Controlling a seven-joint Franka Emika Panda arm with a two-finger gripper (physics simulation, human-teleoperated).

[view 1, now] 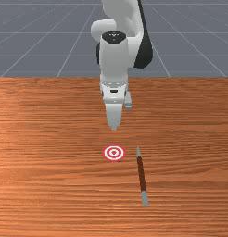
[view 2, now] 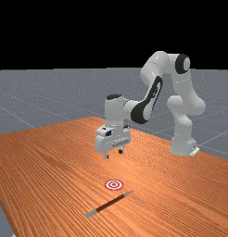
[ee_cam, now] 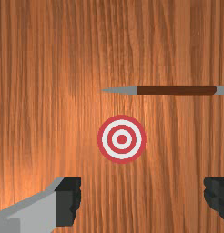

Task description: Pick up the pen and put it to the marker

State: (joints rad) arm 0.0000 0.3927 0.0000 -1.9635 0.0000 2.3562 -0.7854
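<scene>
1. So the pen (view 1: 142, 173) is lying flat on the desk (view 1: 51, 185), tip toward the arm (view 1: 114, 60).
2. Red-and-white bullseye marker (view 1: 114, 152) is near that tip, on the front view's left.
3. Jaws are wide open, hanging above the desk, clear of the pen.

White rounded arm (view 2: 114, 111), black joint covers (view 2: 141, 112); pale-grey fingers (view 1: 114, 117), black pads (ee_cam: 66, 205).

Can't read any text, brand, number or sign from here; pale marks on arm's black panel (view 2: 155, 88) and on black cap (view 1: 114, 37) too small for me
</scene>
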